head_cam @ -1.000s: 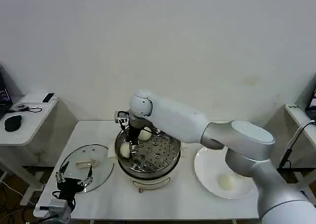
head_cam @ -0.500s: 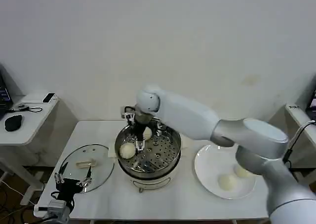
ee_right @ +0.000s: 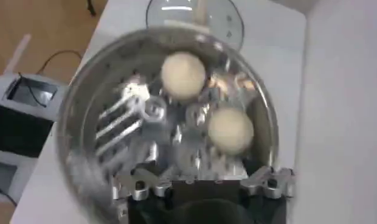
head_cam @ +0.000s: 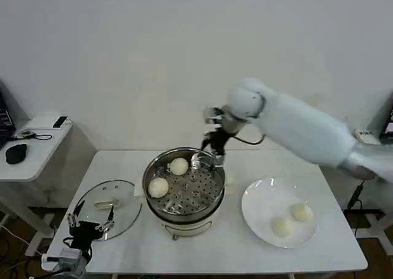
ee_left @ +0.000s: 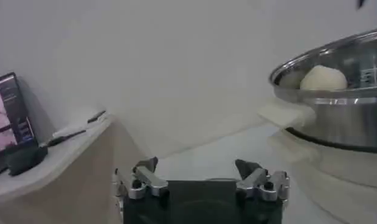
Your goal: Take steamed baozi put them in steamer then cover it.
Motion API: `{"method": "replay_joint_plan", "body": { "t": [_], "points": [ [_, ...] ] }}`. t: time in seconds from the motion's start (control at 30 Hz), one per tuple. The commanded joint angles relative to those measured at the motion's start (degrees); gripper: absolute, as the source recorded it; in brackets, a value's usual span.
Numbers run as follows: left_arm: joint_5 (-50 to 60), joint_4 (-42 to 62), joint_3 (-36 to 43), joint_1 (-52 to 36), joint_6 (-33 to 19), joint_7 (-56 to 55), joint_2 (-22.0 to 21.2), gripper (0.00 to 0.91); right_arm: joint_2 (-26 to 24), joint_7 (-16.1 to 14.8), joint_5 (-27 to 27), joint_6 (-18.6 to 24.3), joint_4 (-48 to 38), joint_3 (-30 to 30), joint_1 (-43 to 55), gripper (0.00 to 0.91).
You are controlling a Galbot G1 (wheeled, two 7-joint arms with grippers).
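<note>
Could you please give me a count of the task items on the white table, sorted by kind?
Small round cream-white steamed buns: 4, two in the pot and two on the plate
Round shiny stainless-steel steamer pot: 1
Round clear glass lid with metal rim: 1
Flat round white plate: 1
Total: 7

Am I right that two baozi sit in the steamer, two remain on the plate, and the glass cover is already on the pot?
Not quite: the cover is off, lying on the table to the left of the steamer, as the head view shows. The rest holds: two baozi sit in the steamer and two remain on the plate.
</note>
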Motion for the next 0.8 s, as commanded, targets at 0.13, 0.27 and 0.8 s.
{"method": "replay_joint_plan", "body": {
  "t": [0.13,0.27,0.8],
  "points": [
    [0.0,-0.9,0.3,0.4,0.3,0.2,0.0,0.907,-26.4,-2.1,0.5,2.9,15.1,-3.6,-0.1,0.907],
    [0.2,-1.5,0.3,1.1,0.3,0.3,-0.3,0.907,-29.3,-1.6,-2.3,2.9,17.0,-1.2,-8.6,0.907],
    [1.3,-4.6,0.5,4.1,0.5,0.5,-0.6,0.907,-28.5,-0.3,-12.4,3.7,14.5,3.8,-24.4,0.907]
  ]
}}
